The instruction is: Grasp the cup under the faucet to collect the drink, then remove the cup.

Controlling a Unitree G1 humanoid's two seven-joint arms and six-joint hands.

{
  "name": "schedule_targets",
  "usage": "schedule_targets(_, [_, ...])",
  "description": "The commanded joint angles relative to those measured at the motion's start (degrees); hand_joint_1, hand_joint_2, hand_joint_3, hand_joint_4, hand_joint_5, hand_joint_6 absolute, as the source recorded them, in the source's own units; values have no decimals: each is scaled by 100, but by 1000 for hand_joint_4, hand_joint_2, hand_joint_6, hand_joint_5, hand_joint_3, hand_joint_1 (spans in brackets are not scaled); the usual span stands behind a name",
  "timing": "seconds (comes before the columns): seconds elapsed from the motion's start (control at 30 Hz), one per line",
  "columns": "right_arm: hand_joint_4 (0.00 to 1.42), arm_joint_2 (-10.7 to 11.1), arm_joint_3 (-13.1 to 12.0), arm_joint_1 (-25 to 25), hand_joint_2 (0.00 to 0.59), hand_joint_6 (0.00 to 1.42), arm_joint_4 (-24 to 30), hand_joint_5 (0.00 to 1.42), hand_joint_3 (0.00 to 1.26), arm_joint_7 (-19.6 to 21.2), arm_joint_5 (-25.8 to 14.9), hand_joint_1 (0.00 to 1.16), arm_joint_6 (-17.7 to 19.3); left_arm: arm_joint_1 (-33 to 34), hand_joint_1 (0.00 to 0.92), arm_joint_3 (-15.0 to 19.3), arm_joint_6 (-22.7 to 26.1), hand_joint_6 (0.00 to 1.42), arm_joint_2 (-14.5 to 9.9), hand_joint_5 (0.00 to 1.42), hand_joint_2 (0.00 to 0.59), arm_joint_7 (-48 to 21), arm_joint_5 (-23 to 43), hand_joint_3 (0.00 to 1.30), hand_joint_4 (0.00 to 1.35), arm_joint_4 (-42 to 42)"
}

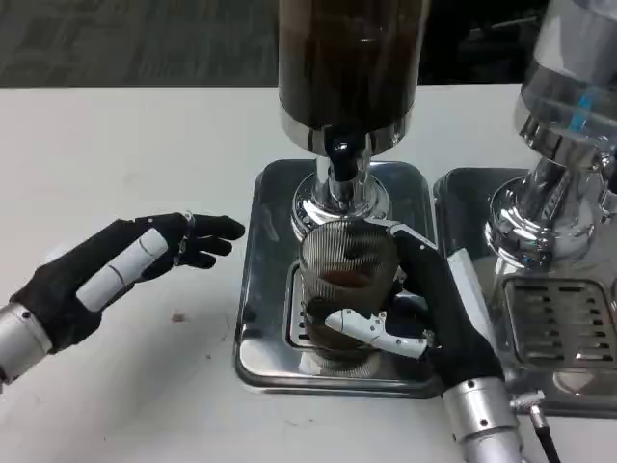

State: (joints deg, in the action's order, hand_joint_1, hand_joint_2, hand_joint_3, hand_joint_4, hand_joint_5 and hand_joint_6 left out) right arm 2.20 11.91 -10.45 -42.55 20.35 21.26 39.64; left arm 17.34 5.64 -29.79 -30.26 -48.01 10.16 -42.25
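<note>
Second, clear dispenser (564, 106) on steel tray (463, 198), white table (106, 145).

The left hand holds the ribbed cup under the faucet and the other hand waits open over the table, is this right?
No, the sides are swapped. In the head view the right hand holds the ribbed cup under the faucet, while the left hand waits open over the table.

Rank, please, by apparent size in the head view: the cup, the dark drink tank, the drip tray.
1. drip tray
2. dark drink tank, cropped at the top edge
3. cup, held by the right hand
</note>
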Motion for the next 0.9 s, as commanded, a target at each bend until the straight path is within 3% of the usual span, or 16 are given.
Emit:
schedule_targets(0.03, [734,35,-26,136,186,1137,101,896,674,204,111,846,84,49,0,-52,-101,247,-11,227,147,0,-115,370,224,-74])
schedule_targets(0.13, [753,58,-36,239,186,1158,225,927,699,266,156,848,126,73,0,-62,-112,247,-3,227,149,-7,-118,370,224,-91])
schedule_targets(0.3, [780,86,-66,468,128,1241,515,969,723,322,196,949,155,119,0,-97,-134,247,26,227,152,-19,-130,370,224,-144])
schedule_targets(0.53, [826,135,-121,835,98,1263,1087,996,778,267,162,1008,159,126,0,-110,-222,248,59,230,154,-28,-168,361,217,-182])
schedule_targets(0.9, [853,199,-246,1240,95,1283,2002,1010,805,-44,21,1027,-33,-27,0,-218,-526,236,39,209,132,-45,-217,329,182,76])
